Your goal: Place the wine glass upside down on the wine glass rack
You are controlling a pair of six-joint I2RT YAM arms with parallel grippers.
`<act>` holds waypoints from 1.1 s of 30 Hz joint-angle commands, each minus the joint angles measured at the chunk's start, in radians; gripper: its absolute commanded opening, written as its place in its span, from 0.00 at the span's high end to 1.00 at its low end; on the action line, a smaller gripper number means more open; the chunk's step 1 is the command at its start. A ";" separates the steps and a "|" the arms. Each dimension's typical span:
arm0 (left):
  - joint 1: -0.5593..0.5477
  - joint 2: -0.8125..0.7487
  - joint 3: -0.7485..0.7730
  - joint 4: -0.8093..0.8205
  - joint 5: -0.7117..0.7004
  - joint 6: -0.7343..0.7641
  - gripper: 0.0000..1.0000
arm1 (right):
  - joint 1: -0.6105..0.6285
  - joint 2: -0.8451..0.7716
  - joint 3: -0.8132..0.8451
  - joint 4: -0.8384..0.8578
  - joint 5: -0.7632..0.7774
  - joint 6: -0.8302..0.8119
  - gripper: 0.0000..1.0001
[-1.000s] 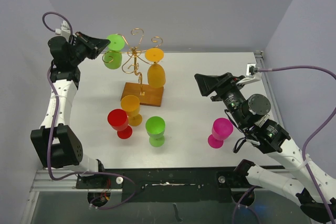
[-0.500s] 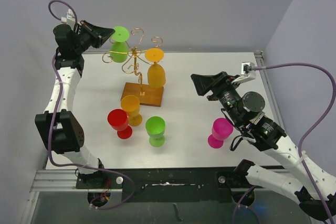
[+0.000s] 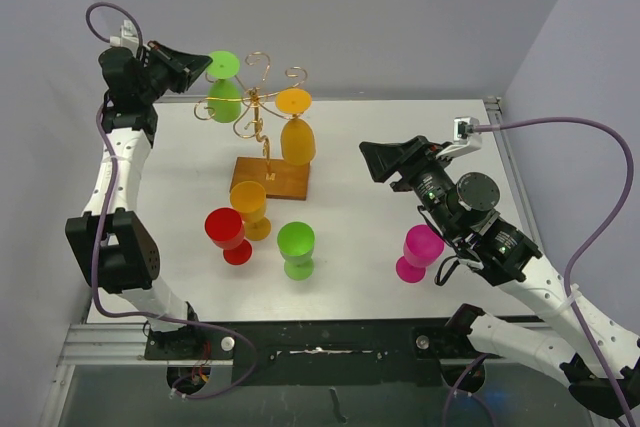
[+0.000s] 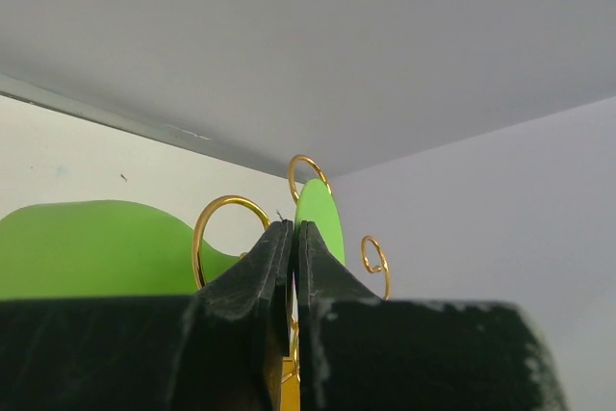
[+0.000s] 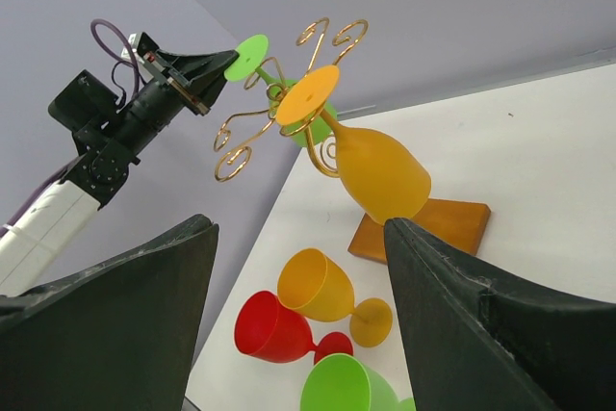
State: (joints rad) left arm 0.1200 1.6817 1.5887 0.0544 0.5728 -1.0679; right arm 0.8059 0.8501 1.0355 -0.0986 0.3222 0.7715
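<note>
My left gripper (image 3: 203,68) is shut on a green wine glass (image 3: 225,97), pinching the edge of its round foot (image 4: 319,219), and holds it upside down, high at the rack's far left side. The bowl (image 4: 87,249) hangs among the gold scroll arms of the wine glass rack (image 3: 256,107); I cannot tell whether an arm bears it. The rack's wooden base (image 3: 287,183) sits on the table. An orange glass (image 3: 297,139) hangs upside down on the rack's right side. My right gripper (image 3: 385,161) is open and empty, right of the rack, above the table.
Upright glasses stand in front of the rack: a red one (image 3: 227,232), an orange one (image 3: 250,205), a green one (image 3: 296,247), and a pink one (image 3: 420,250) under my right arm. Walls close in behind and to the left of the rack.
My left gripper has moved the green glass slightly back, toward the wall behind the rack. My right arm has shifted slightly left.
</note>
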 commanded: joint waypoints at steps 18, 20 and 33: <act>0.030 0.052 0.063 0.088 0.058 -0.012 1.00 | 0.001 -0.012 0.012 0.064 -0.001 0.011 0.30; 0.033 0.044 0.063 0.072 0.033 -0.008 1.00 | 0.001 -0.011 0.012 0.062 0.000 0.011 0.30; 0.061 -0.031 0.017 0.035 -0.087 0.024 1.00 | 0.001 -0.018 0.006 0.060 0.004 0.013 0.29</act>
State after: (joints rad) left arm 0.1650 1.7351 1.5963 0.0628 0.5388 -1.0683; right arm 0.8059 0.8497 1.0355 -0.0986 0.3210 0.7788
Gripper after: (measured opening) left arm 0.003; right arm 0.706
